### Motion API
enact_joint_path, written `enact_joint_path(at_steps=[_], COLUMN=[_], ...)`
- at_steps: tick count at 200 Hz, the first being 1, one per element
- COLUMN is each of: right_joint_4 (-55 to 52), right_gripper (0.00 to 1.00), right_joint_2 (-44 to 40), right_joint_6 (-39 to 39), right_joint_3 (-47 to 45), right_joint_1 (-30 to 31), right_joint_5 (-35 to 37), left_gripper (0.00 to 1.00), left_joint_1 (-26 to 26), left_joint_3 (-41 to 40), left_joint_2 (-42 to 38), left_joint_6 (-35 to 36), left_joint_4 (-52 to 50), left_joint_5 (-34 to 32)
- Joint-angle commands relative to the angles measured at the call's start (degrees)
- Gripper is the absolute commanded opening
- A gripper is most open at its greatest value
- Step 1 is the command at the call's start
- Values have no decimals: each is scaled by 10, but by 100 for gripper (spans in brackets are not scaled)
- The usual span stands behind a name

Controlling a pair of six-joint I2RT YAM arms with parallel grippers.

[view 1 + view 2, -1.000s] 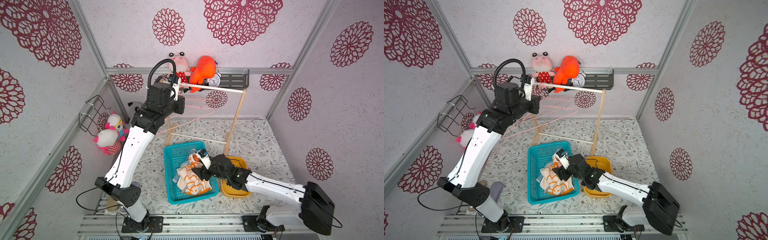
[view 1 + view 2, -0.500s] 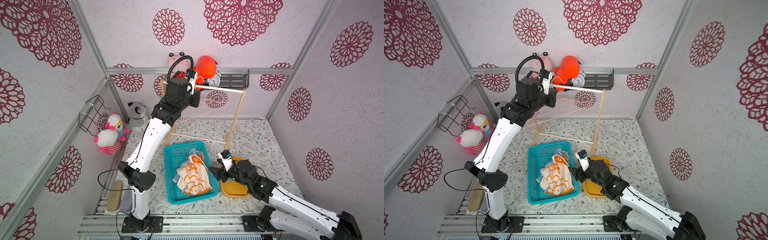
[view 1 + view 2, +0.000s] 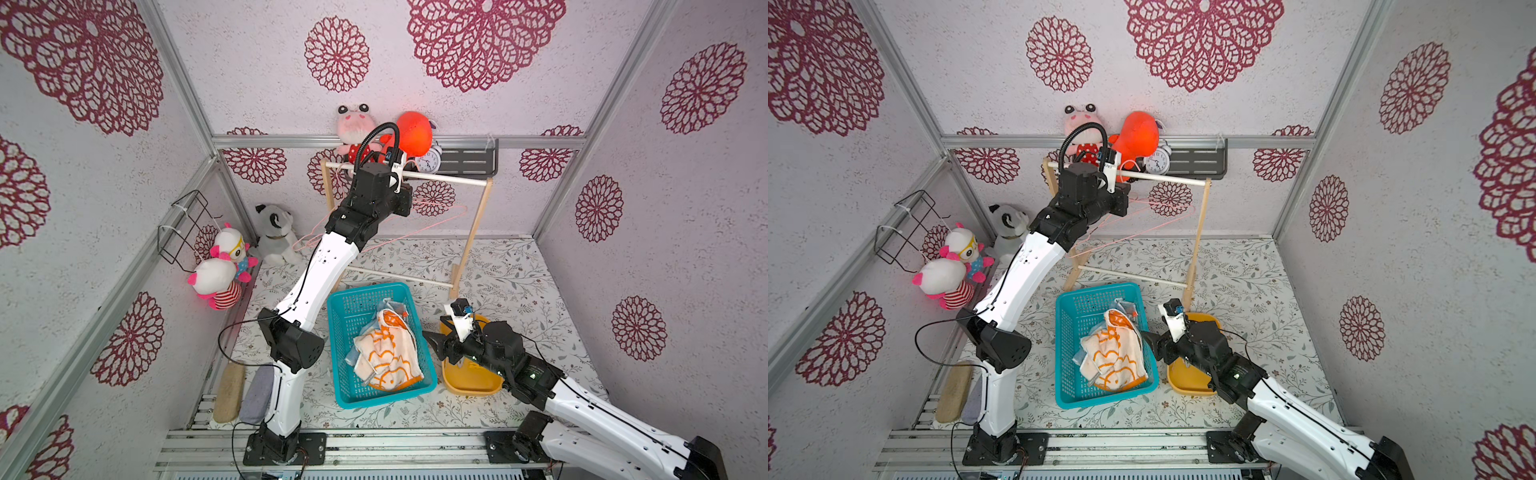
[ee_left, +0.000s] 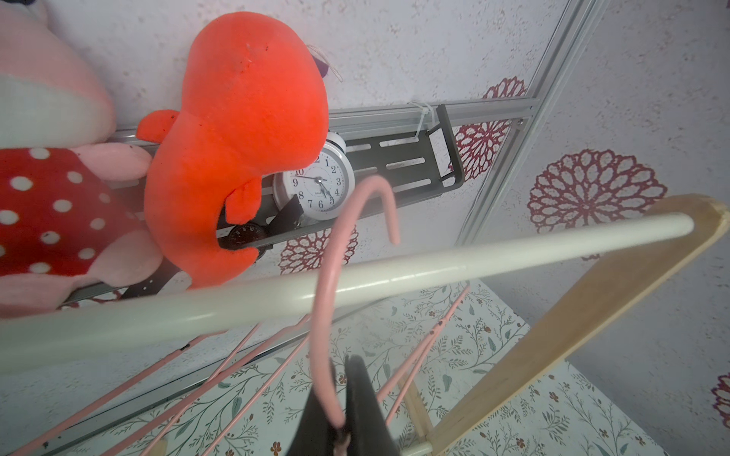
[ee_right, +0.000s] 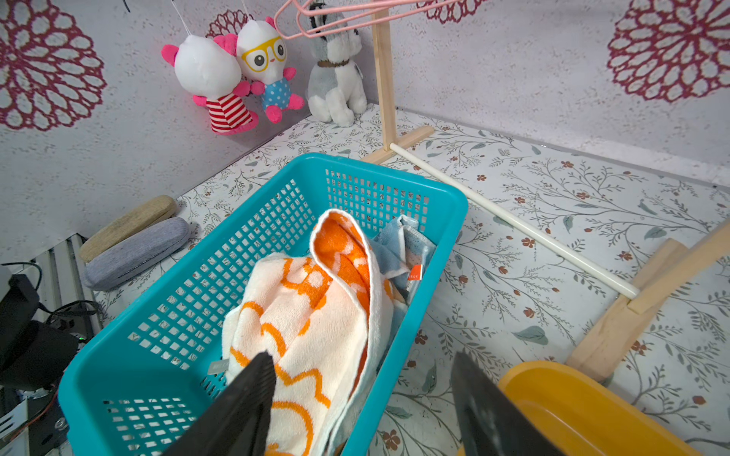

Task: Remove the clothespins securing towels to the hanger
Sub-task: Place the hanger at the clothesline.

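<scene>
1. Step in hand, as judged: hanging the bare hanger [image 4: 373, 183] back on the white rail [image 4: 474, 262] at the far side. The left gripper [image 4: 335, 379] is clamped tight on the hanger's neck, just below the hook.
2. The hook's arc stands above the rail, with its tip on the far side. The arm should lower until the hook bears on the rail, and only then let go. An early release would likely drop the hanger.
3. The neck should stay upright in the grip so that the thin wire does not twist between the fingers.
4. The right gripper [image 5: 361, 355] hangs empty with its jaws wide apart over the right rim of the teal basket [image 5: 379, 173]. The yellow bowl [image 5: 572, 402] sits just to its right.
5. The towels [image 5: 316, 316] lie heaped in the basket, near centre. Clothespins are partly visible in the yellow bowl, so the task appears nearly complete.
6. Only the left wrist view shows the grip and how the hook sits relative to the rail. In both top views the wrist body hides the fingers.
7. Both top views show the hanger's wire frame, bare of cloth.
8. The right wrist view shows most clearly a blue towel tucked under the white-and-orange one.
</scene>
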Motion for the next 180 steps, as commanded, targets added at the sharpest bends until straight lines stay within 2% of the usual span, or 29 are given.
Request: enact_joint_path(at_steps=[1, 32, 60, 89, 105, 118, 125, 131, 159, 180], right_joint_4=[2, 2, -1, -20, -34, -41, -44, -46, -60, -38], right_gripper=[72, 72, 72, 73, 75, 85, 93, 98, 99, 99], right_joint_2=[-13, -10, -15, -23, -26, -32, -37, -41, -52, -64], right_joint_6=[15, 16, 18, 12, 8, 9, 7, 5, -4, -19], right_joint_3=[-3, -4, -4, 5, 15, 19, 20, 21, 23, 7], right_joint_1=[-4, -6, -6, -10, -15, -20, -23, -26, -48, -68], right_joint_5=[10, 11, 15, 32, 51, 90, 110, 132, 255, 360], left_gripper=[0, 0, 9, 42, 70, 89, 99, 98, 98, 98], left_joint_1=[-2, -4, -3, -4, -8, -17, -22, -25, -31, -30], left_joint_3=[-14, -73, -132, -169, -197, -240, -271, -297, -412, -537], left_joint_2=[2, -24, -52, -91, -121, -159, -185, -207, -317, -415], left_joint_6=[-6, -14, -13, -10, -6, 8, 17, 24, 44, 50], left_joint_4=[25, 51, 71, 86, 93, 113, 130, 142, 182, 232], left_joint_5=[0, -4, -19, -14, -20, -38, -51, -60, -109, -165])
